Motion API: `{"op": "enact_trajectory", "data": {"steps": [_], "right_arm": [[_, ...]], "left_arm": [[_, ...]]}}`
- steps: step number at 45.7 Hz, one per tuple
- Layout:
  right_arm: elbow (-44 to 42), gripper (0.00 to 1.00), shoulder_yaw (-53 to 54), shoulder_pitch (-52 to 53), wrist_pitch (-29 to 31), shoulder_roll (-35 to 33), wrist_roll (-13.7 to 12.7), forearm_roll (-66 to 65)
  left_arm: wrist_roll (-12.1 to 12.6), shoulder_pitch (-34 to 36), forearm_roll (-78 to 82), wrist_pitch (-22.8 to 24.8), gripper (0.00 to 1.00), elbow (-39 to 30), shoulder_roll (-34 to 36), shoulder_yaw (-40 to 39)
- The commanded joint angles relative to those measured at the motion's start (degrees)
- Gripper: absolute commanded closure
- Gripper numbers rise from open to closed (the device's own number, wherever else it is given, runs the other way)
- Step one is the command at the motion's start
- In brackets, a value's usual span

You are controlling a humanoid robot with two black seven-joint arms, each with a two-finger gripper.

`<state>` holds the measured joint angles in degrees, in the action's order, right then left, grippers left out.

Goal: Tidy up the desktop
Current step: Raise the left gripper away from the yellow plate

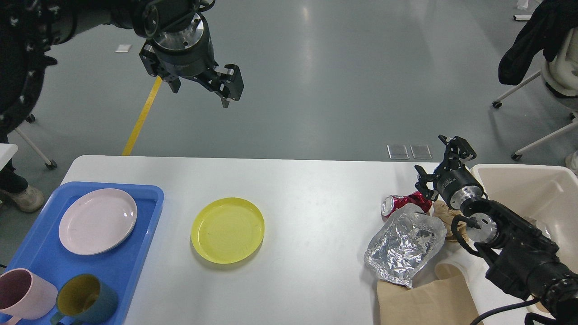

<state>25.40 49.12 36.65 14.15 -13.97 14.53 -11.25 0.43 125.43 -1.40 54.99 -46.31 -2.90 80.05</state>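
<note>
The left pincer point(201, 88) hangs released, fingers spread, high over the floor beyond the desk's far edge. The right pincer point(445, 164) is released too, fingers apart above the crushed red can point(402, 204) near the right edge. The desk point(307, 189) fills the lower view; its middle lies open around the yellow plate point(227, 230). Foil point(404, 246) and a brown paper bag point(424, 300) crowd the right (just beside the cream bin point(537, 180)). The blue tray point(135, 234) overhangs the left edge.
</note>
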Motion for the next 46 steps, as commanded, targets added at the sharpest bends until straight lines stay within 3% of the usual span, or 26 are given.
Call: {"op": "enact_trajectory", "data": {"steps": [1,16,31,39,46], "right_arm": [[0.00,0.00,-0.07,0.00,0.00,0.00,-0.02,0.00],[0.00,0.00,-0.07,0.00,0.00,0.00,-0.02,0.00],[0.00,0.00,0.01,0.00,0.00,0.00,-0.02,0.00],[0.00,0.00,-0.07,0.00,0.00,0.00,-0.02,0.00],[0.00,0.00,0.01,0.00,0.00,0.00,-0.02,0.00]], "left_arm": [[-0.08,-1.94,-0.09,0.01,0.03,0.17,0.00,-0.07],[-3.42,-7.75,-4.04,0.01,0.04,0.44,0.79,-0.60],[-3.33,-10.21,-11.25,-0.06,0.04,0.17,5.80,2.83],[-2.98,-13.90,-13.89,-7.35,0.04,0.17,5.89,3.01],[-2.89,-17.06,-14.59,-10.78,0.04,0.17,4.58,2.83]]}}
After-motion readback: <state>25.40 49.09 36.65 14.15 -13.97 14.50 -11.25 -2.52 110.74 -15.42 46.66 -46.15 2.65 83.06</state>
